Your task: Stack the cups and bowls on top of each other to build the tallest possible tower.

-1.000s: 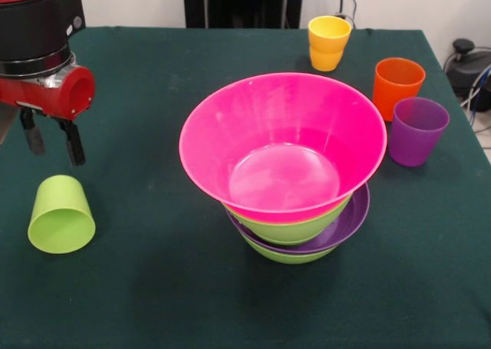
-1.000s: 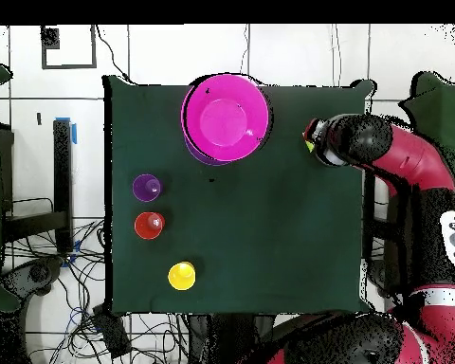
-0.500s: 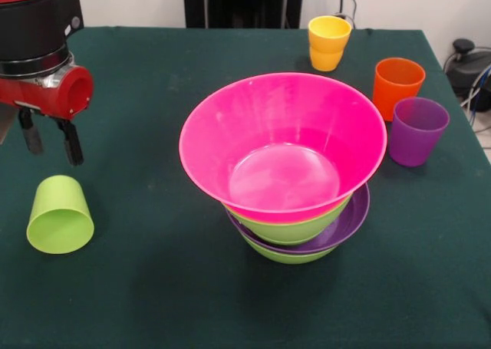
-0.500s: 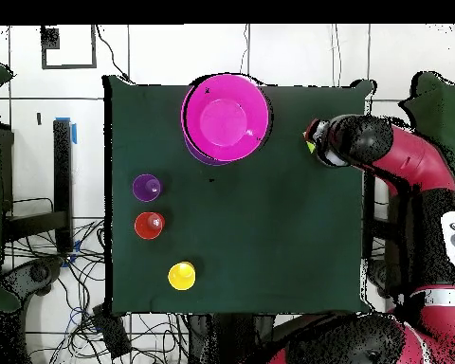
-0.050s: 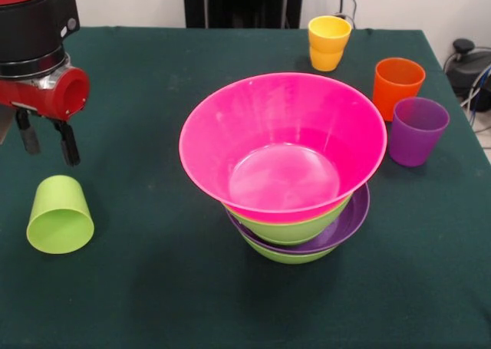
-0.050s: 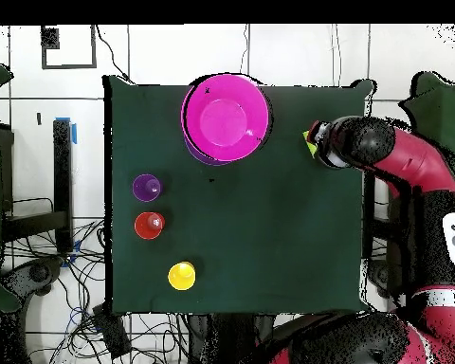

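The tower [image 5: 295, 218] stands mid-table: lime green and purple bowls nested, with the wide pink bowl [image 5: 282, 143] [image 6: 226, 118] uppermost. A lime green cup [image 5: 60, 214] lies tipped on its side at the front view's left, mouth toward the camera. My gripper [image 5: 47, 144] hangs open just above and behind it, touching nothing. In the overhead view only a sliver of that cup [image 6: 310, 147] shows under the gripper's head. Yellow-orange cup [image 5: 328, 42] [image 6: 182, 276], orange cup [image 5: 397, 85] [image 6: 149, 225] and purple cup [image 5: 416, 130] [image 6: 146, 187] stand upright at the right.
The dark green tablecloth [image 5: 153, 288] covers the table. The arm [image 6: 402, 171] reaches in from the overhead view's right edge. Cables and a dark device [image 5: 464, 61] lie off the table's right side in the front view.
The gripper has drifted slightly left over the last second. The lime green cup shifted a touch leftward and now lies still. Tower and other cups are unchanged.
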Motion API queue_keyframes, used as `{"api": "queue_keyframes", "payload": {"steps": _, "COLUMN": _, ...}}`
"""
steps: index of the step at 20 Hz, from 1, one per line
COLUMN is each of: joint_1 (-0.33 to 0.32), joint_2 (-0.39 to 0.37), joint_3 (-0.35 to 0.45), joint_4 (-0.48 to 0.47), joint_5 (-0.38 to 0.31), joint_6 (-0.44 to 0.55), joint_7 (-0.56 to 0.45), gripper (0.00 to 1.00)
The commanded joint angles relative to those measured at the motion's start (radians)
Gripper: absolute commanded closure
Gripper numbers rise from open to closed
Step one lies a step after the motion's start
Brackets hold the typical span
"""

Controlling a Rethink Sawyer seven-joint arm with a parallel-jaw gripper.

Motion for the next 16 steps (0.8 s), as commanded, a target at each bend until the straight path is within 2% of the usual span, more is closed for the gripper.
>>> {"api": "queue_keyframes", "payload": {"steps": 1, "joint_1": -0.002, "joint_2": 0.056, "joint_3": 0.064, "joint_4": -0.023, "joint_5": -0.064, "joint_6": 0.076, "joint_7": -0.182, "gripper": 0.0}}
{"api": "queue_keyframes", "payload": {"steps": 6, "joint_1": -0.002, "joint_2": 0.061, "joint_3": 0.066, "joint_4": -0.035, "joint_5": -0.063, "joint_6": 0.082, "joint_7": -0.184, "gripper": 0.0}}
{"api": "queue_keyframes", "payload": {"steps": 16, "joint_1": 0.005, "joint_2": 0.008, "joint_3": 0.063, "joint_4": -0.003, "joint_5": -0.032, "joint_6": 0.101, "joint_7": -0.136, "gripper": 0.0}}
